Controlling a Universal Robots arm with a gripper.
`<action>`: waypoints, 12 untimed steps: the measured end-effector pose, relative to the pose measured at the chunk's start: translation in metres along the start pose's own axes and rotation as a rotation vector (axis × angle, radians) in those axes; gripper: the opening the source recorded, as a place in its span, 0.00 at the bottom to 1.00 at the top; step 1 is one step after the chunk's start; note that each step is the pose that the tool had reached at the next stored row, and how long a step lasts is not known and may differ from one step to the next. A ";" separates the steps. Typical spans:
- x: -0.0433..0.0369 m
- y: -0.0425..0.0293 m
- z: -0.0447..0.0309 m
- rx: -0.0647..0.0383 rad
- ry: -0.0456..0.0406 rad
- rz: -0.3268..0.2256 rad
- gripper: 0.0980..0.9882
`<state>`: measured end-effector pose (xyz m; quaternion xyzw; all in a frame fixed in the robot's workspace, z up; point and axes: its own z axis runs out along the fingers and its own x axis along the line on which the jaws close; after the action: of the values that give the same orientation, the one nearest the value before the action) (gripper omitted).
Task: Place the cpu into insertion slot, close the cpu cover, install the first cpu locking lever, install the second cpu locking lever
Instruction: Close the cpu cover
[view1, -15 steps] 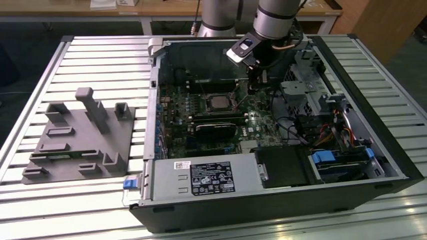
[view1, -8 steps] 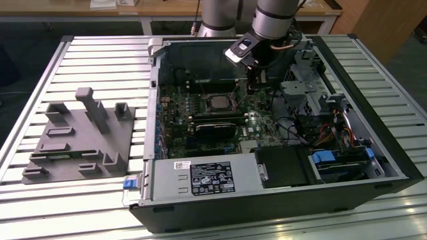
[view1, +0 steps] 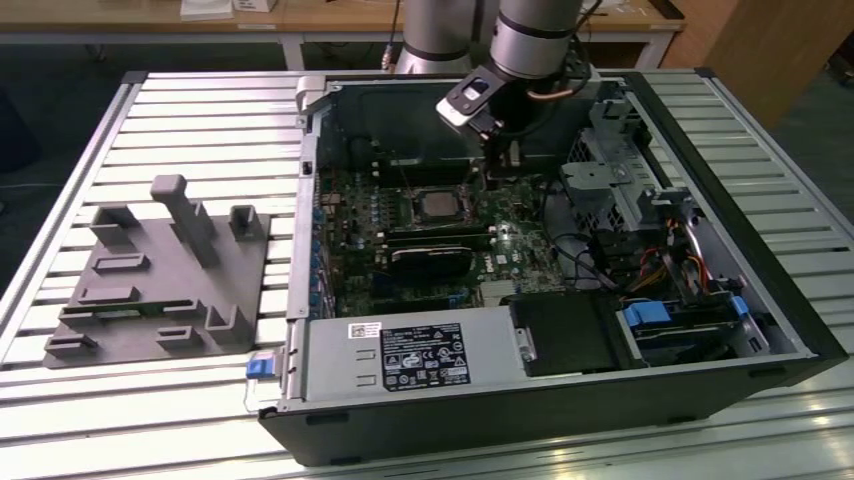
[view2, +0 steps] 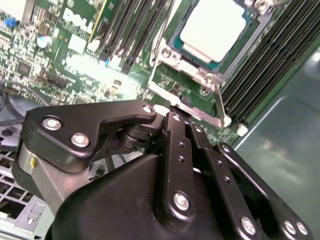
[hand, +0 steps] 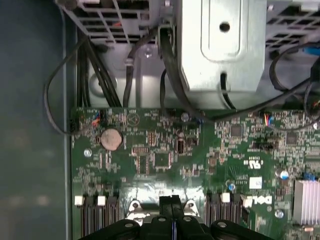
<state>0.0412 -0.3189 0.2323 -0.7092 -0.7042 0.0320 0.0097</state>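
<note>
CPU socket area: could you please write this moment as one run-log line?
cpu: seated in insertion slot | cpu cover: standing open | gripper: shut, close by cover's edge

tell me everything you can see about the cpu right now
The cpu is a small flat square chip with a pale silvery metal top that glares under the light in the second wrist view. It lies flat in the slot, ringed by a silvery metal frame. Nothing grips it. The gripper sits beside the slot, off the chip.
</note>
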 end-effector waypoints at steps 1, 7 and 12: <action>0.0000 -0.0023 0.0002 -0.001 0.0001 0.000 0.01; -0.0002 -0.0179 0.0010 -0.014 0.0000 0.000 0.01; -0.0002 -0.0283 0.0017 -0.021 0.0002 0.001 0.01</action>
<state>0.0129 -0.3189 0.2323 -0.7095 -0.7043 0.0245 0.0023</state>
